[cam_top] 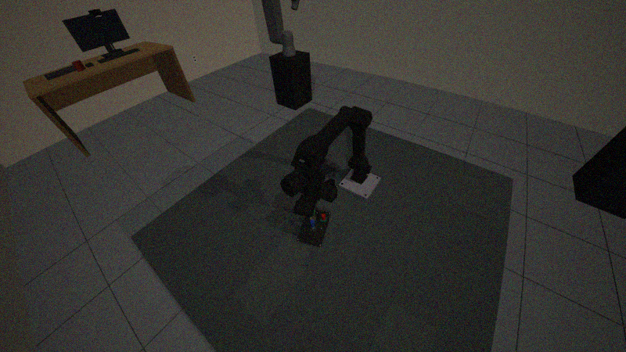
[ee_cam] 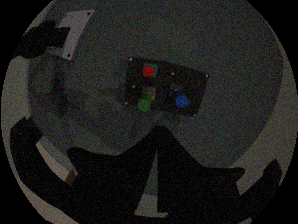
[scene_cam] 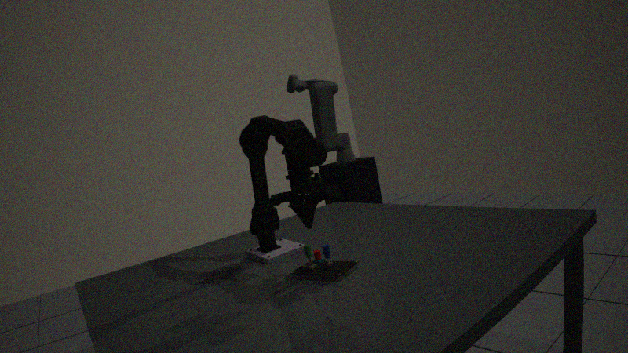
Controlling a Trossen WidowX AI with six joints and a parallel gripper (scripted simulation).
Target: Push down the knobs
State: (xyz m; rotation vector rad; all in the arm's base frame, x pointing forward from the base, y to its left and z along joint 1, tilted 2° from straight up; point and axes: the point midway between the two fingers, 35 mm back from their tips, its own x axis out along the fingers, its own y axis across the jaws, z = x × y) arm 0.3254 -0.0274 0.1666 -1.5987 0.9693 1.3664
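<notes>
A dark circuit board point(cam_top: 311, 233) stands on the table near the arm's white base plate point(cam_top: 360, 184). It carries a red knob point(cam_top: 322, 216), a green knob point(cam_top: 314, 214) and a blue knob point(cam_top: 311, 222). In the exterior view the board point(scene_cam: 323, 268) shows the green knob point(scene_cam: 308, 251), red knob point(scene_cam: 316, 255) and blue knob point(scene_cam: 326, 250) standing up. My gripper point(scene_cam: 308, 223) is shut and empty, pointing down, hovering above the board and clear of the knobs. The wrist view shows the board point(ee_cam: 162, 88) below, with the red knob point(ee_cam: 148, 70), green knob point(ee_cam: 144, 104) and blue knob point(ee_cam: 181, 102) beyond my shut fingers point(ee_cam: 158, 137).
A grey arm on a black pedestal point(cam_top: 290, 78) stands behind the table. A wooden desk point(cam_top: 100, 74) with a monitor is at the far left. A black box point(cam_top: 604, 177) is at the right edge. The table edge point(scene_cam: 527, 281) runs along the right in the exterior view.
</notes>
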